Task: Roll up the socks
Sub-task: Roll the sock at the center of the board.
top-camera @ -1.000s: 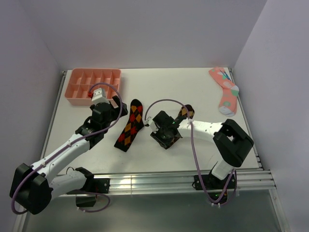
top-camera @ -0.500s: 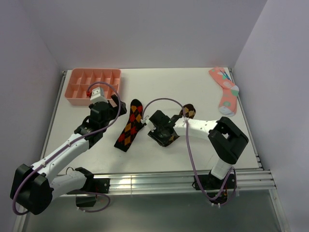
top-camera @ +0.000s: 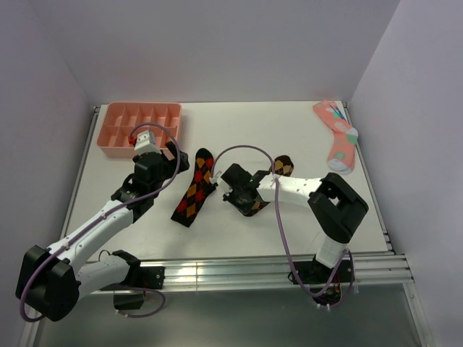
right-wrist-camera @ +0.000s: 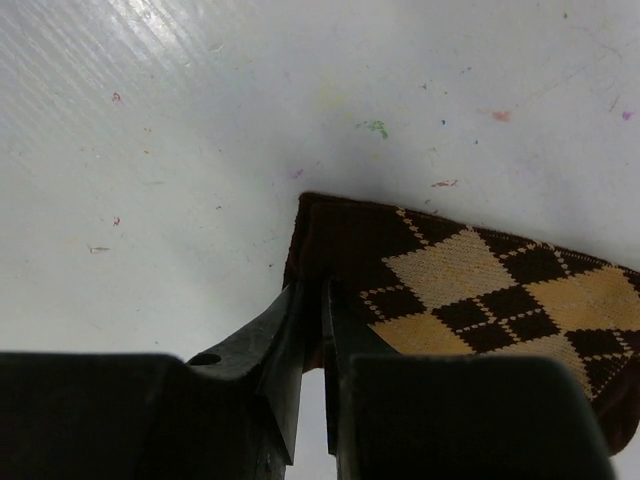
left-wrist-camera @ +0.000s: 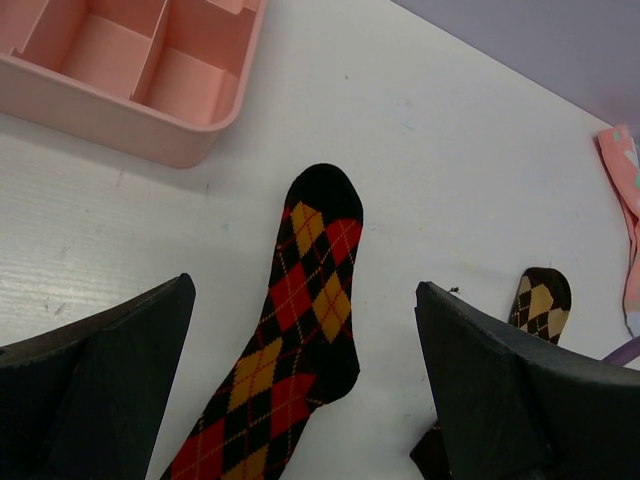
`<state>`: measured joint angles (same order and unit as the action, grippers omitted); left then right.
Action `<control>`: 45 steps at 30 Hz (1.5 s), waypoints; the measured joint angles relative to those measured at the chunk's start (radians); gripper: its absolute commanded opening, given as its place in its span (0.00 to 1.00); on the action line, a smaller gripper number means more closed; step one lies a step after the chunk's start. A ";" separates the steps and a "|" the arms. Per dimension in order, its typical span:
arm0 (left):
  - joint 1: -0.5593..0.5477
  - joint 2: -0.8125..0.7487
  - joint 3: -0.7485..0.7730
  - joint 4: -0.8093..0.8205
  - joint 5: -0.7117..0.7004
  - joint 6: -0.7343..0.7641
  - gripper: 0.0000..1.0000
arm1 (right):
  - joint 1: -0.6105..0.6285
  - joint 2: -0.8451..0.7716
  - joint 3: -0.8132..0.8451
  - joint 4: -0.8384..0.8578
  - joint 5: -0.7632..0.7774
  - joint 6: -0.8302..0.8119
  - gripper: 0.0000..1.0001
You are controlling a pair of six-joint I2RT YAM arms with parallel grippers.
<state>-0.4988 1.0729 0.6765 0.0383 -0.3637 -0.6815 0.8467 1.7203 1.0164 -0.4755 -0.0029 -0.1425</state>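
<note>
With the right end effector (right-wrist-camera: 312,330) pinched nearly closed on the cuff of the tan-diamond sock (right-wrist-camera: 480,290), flat at mid-table (right-wrist-camera: 150,150) — verify both layers are caught before curling toward the toe; left end effector (left-wrist-camera: 305,300) stands wide, empty.

Lighting bright, even, diffuse, from overhead. Shadows soft and short on the white counter (top-camera: 289,123). Streaky sheen on counter in right wrist view; right pincer (right-wrist-camera: 312,295) underexposed, slightly soft.
</note>
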 measured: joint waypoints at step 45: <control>-0.136 0.199 -0.145 0.421 0.236 0.018 0.48 | -0.314 0.018 0.038 -0.205 -0.477 -0.274 0.06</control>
<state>-0.6350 1.2716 0.5316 0.4591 -0.1276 -0.6632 0.5327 1.7378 1.0546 -0.6804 -0.4801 -0.4164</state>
